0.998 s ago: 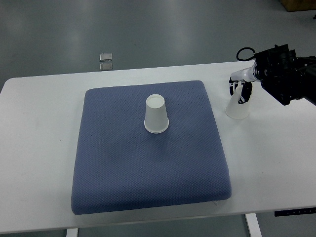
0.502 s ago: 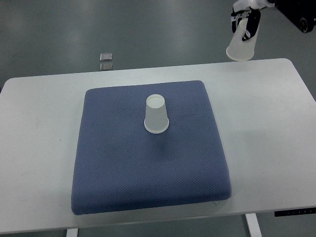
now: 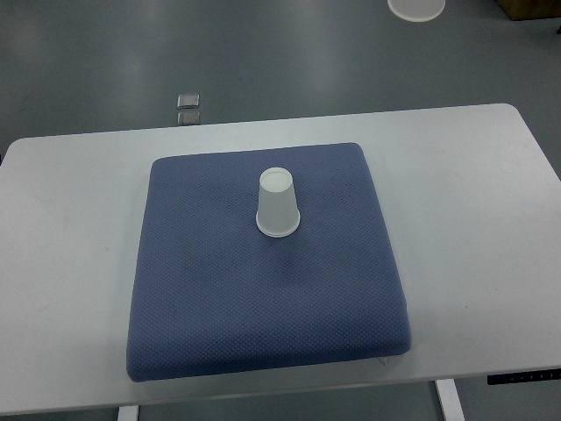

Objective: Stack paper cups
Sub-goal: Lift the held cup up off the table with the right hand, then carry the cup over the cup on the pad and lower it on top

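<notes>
A cup (image 3: 278,203) is seen upside down at the centre of the blue mat (image 3: 219,298) on a white table (image 3: 465,228), seemingly placed as the stack's base. A second cup's rim (image 3: 416,8) is glimpsed at the top edge; neither hand is shown, so no grip can be told.

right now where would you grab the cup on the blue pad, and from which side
Grip the cup around its side wall, about midway up, coming in level from the right, fingers wrapping the wall. It stands upside down on the pad, closed base up and wide rim down, so nothing can go inside it. The wall narrows upward, so a grip too near the top may slip off. The space around it looks free.
</notes>
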You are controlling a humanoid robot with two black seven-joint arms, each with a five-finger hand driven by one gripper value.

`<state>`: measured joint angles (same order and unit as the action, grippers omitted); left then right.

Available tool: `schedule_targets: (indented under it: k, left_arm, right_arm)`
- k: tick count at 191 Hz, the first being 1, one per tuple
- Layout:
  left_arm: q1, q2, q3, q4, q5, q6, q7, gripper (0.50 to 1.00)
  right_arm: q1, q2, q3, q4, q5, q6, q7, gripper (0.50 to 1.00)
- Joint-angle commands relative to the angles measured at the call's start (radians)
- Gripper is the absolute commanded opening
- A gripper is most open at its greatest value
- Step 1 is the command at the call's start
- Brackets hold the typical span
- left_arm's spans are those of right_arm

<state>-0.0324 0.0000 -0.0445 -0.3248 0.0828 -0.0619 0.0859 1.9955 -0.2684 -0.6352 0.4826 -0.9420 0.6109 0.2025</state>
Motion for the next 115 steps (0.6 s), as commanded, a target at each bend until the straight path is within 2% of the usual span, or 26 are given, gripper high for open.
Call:
schedule_targets:
  k: [1,36,74,115]
  left_arm:
    - [0.000,0.000,0.000,0.001,0.000,0.001,0.000,1.000]
    - [0.000,0.000,0.000,0.004,-0.001,0.001,0.000,1.000]
    - [0.000,0.000,0.002,0.004,-0.001,0.001,0.000,1.000]
    - [0.000,0.000,0.000,0.006,-0.001,0.001,0.000,1.000]
  right_arm:
    - [0.029,0.014,0.008,0.082,0.008,0.000,-0.003,0.596]
    - [0.062,0.081,0.009,0.263,0.012,0.000,-0.008,0.596]
    - [0.059,0.209,0.055,0.274,0.019,0.000,-0.011,0.596]
    - [0.036,0.268,0.066,0.272,0.043,0.000,-0.020,0.596]
